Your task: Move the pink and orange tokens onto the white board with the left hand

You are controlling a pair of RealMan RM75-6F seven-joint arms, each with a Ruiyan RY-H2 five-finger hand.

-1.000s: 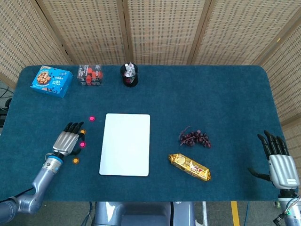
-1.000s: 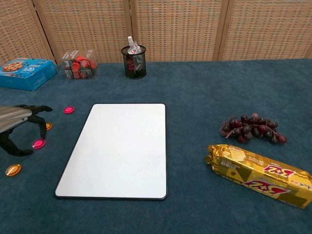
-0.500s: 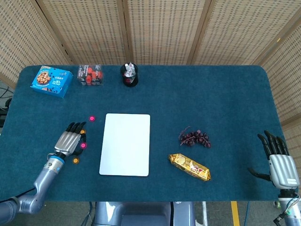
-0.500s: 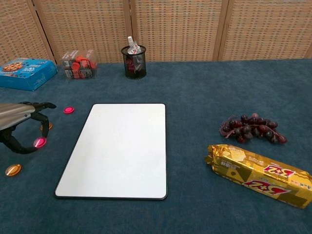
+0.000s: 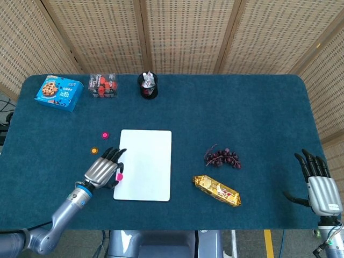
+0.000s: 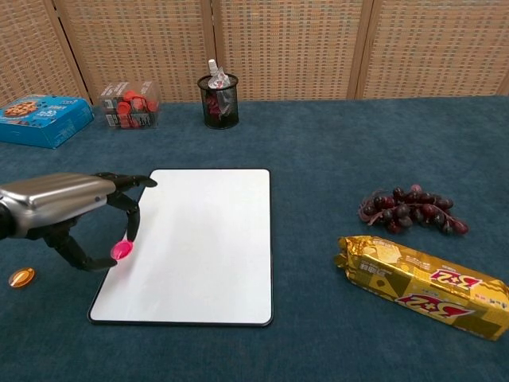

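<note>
Pink token is pinched in your left hand over the white board's 9 o'clock edge, right hand idle, fingers spread.

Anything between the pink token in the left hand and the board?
Nothing visible. The left hand holds the pink token at the board's left edge, and the board surface beside it is bare.

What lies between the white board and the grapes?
Only bare blue tablecloth lies between the white board and the grapes, as the head view shows.
</note>
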